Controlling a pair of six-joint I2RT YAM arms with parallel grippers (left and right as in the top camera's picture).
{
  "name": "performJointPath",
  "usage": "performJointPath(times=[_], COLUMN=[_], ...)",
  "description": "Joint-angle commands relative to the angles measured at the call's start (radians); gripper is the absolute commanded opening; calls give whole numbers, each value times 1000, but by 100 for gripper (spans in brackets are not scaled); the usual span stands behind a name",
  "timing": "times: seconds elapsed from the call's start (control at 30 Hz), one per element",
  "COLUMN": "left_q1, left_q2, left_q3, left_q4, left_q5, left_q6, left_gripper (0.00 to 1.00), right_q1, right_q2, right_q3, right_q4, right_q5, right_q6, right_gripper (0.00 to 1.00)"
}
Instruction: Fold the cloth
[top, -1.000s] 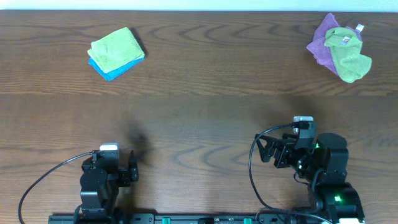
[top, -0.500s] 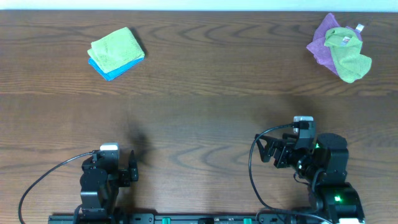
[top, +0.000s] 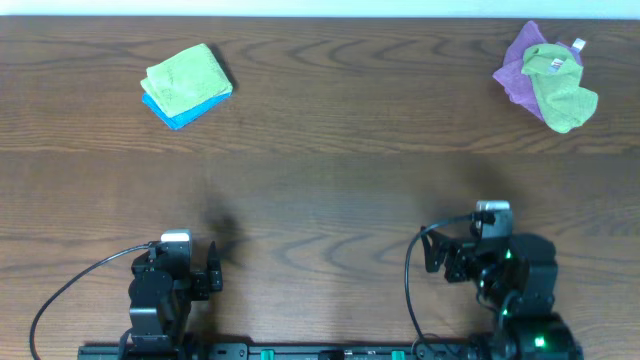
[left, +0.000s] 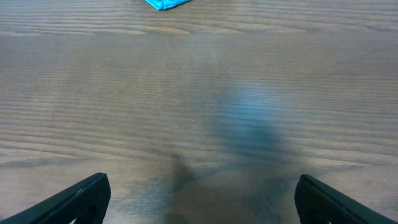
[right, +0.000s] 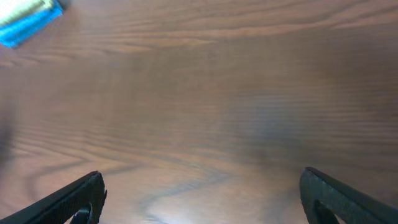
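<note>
A crumpled green cloth (top: 560, 88) lies on a crumpled purple cloth (top: 518, 62) at the far right of the wooden table. A folded green cloth (top: 186, 76) sits on a folded blue cloth (top: 180, 114) at the far left; the blue one also shows at the top of the left wrist view (left: 166, 4) and of the right wrist view (right: 30, 26). My left gripper (left: 199, 202) is open and empty over bare wood near the front edge. My right gripper (right: 202, 198) is open and empty near the front right.
The brown wooden table (top: 330, 160) runs across the whole view. Black cables loop beside each arm base (top: 410, 290) near the front edge. A pale wall strip borders the far edge.
The right arm has drawn back toward its base and turned to face the far side. The left arm and all the cloths are as before.
</note>
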Motion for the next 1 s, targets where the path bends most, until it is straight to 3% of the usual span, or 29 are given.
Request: performJointPath(times=[0.0,0.23,0.63,0.97], left_q1=[3,3,3,3], left_q2=[-10,-10,-10,-10], left_q3=[-7,-7,-7,-7], left_q4=[-5,-5,-5,-5], left_q5=[-19,-19,-19,-19], left_q6=[11,11,11,11], left_gripper=[96,95,95,95], right_q1=[-6,-13,-14,-32], right_q2=[-101,-302,-403,-442], right_q3=[-79,-197,-197,-192], right_q4=[-3,-9,-63,-131], right_q5=[53,79,279,292], right_q6=[-90,-140,-153,-153], right_gripper=[99,99,99,99])
